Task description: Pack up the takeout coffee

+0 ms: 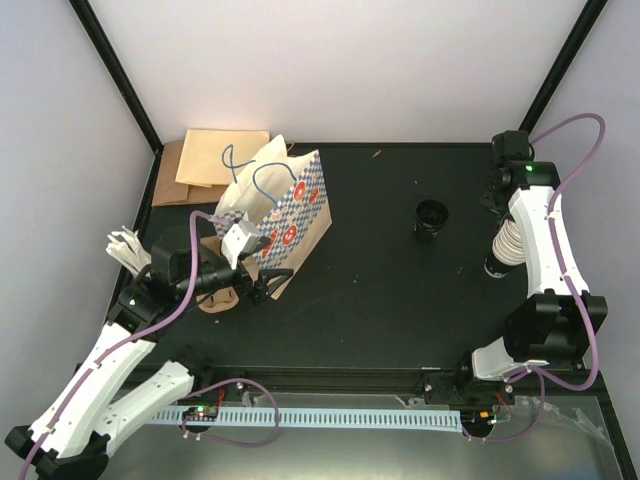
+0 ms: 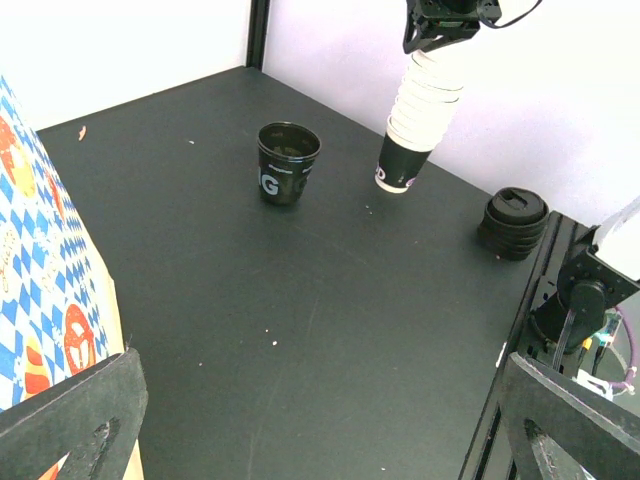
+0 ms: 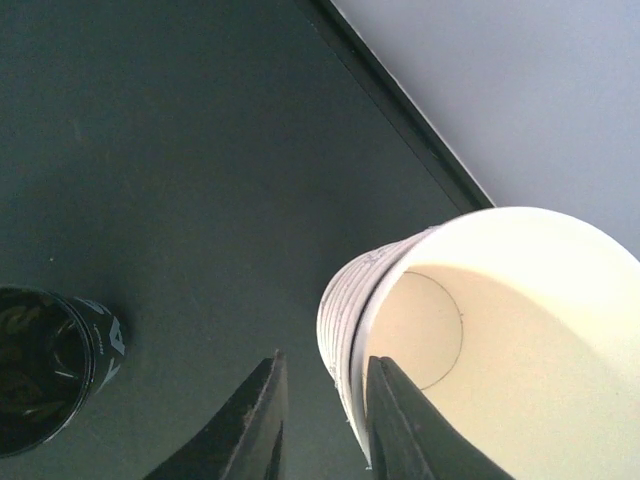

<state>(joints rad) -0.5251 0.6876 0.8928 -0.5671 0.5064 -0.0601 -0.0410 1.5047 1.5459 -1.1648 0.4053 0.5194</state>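
1. Right wrist view: right end effector [image 3: 325,365] straddling the rim wall of the top cream cup [image 3: 480,320], one finger outside and one inside, set close together. Cannot tell whether the pinch is firm, with what looks like a thin dark gap beside the outer finger.
2. Top cream cup nested at the head of the stack of cream cups [image 2: 425,100], upright by the right edge of the worktop [image 1: 400,300], about midway front to back, not yet lifted free of the cups beneath.
3. Left wrist view: left end effector [image 2: 320,360] spread wide, holding nothing, just beside the blue-checked bag [image 2: 40,260] at the left of the worktop.
4. Also on the worktop: a dark cup [image 2: 288,162] standing alone between bag and stack, and a pile of black lids [image 2: 515,222] near the stack, toward the near edge.
5. Step in hand, as a judgement: taking one cup off the stack. Early in the task, with no lid fitted to the cup and no cup near the bag. Bag's inside not visible from any view.
6. Next move, judged from this: finish the pinch on the topmost wall only, then lift straight up, leaving the lower cups behind.
7. Likely troubles: two nested cups rising together, or the tall narrow stack tipping under a sideways pull. Hence a slow vertical lift, without twisting, before carrying the cup toward the lids or the bag.
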